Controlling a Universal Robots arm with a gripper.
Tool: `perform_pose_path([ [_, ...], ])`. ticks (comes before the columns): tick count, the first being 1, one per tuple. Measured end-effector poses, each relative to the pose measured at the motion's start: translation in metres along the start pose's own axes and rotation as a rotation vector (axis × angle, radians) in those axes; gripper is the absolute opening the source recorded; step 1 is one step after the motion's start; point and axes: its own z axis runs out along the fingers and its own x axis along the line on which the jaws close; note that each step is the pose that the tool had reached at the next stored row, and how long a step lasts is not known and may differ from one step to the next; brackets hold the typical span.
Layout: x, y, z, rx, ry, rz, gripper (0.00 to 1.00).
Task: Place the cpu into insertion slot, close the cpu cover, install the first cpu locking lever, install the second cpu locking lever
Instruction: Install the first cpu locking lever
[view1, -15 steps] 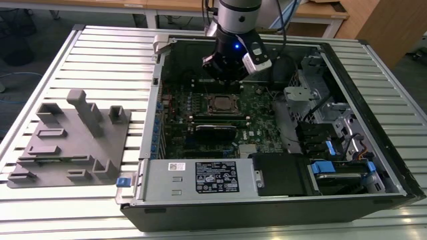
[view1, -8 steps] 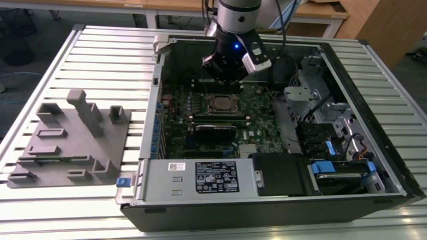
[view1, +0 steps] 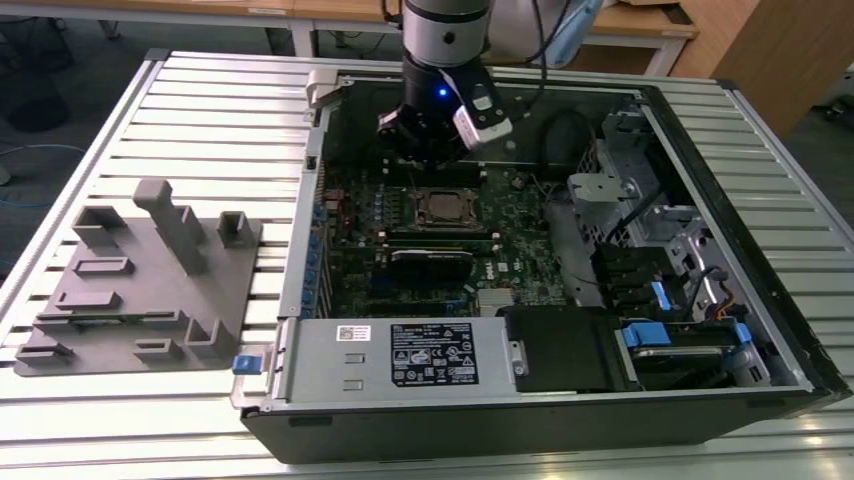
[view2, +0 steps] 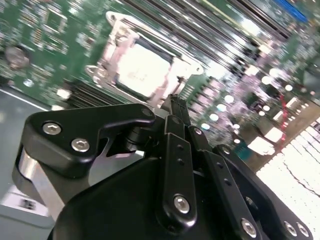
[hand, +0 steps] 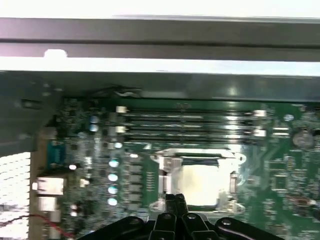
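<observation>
Gripper (view2: 173, 102): in both wrist views the two black fingers lie together at the tip, with no visible gap and nothing between them. The tip (hand: 175, 200) hangs well above the socket, apart from it.

The cpu (view2: 145, 70) sits in the insertion slot (view1: 418, 208) on the motherboard (hand: 90, 150), its bright metal top facing up. The cpu cover (hand: 165, 175) appears to lie flat around it as a silvery frame. The locking levers cannot be made out with certainty.

Handling, by judgement:
- The cpu is light, stiff and flat. Its top is smooth and likely slippery, and its contact side is fragile. Take hold at two opposite edges only, and keep it level.
- The cover is thin sheet metal and bends easily. Press on the frame, not on the window.

Beyond the socket run the long memory slots (hand: 190, 125), and beyond those stands the grey case wall (hand: 160, 50)
</observation>
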Motion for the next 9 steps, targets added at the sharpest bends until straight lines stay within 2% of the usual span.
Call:
perform_pose_path([
  [5,0.0189,0.0001,0.0005,0.0,-0.0001,0.0,0.11],
  [9,0.0254,0.0002,0.0007,-0.0001,-0.0001,0.0,0.11],
])
